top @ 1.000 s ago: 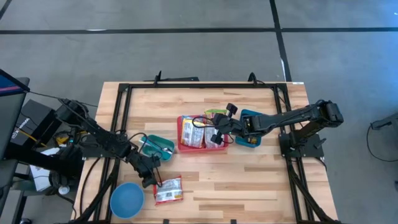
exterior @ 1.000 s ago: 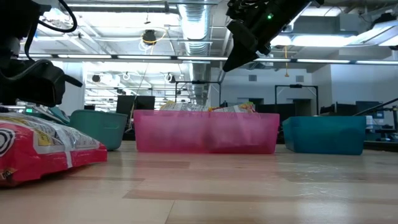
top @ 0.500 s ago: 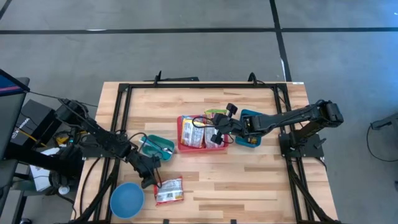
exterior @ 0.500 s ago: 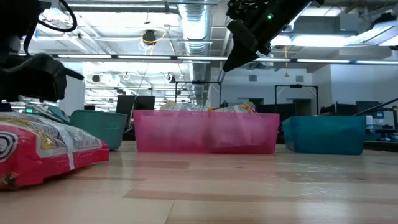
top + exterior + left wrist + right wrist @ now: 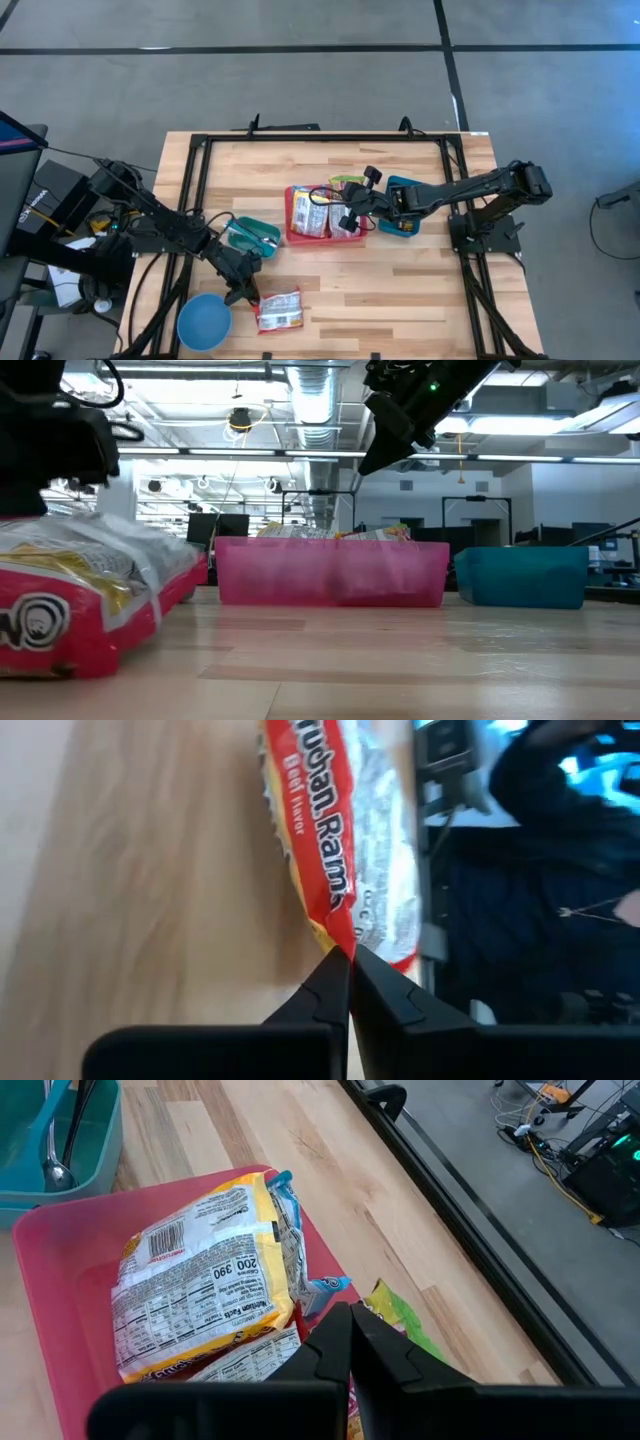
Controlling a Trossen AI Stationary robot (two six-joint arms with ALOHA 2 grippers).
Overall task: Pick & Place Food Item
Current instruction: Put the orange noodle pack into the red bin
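The ramen packet (image 5: 85, 595) runs off the low view's left edge, and its brand lettering is cut short. Beyond the bench (image 5: 130, 870), the left wrist view blurs into dark shapes.

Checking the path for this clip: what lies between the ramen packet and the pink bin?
In the high view, only bare wooden tabletop separates the ramen packet from the pink bin; the left claw pinches the packet's edge.

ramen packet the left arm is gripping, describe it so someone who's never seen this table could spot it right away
Start at the wooden table and go to its near edge on the left arm's side, just beside the round blue bowl. The ramen packet is being lifted off the bare wood there, pinched at one edge by the left gripper. Unlike the packets piled in the pink bin mid-table, it is alone outside any container, red and white.
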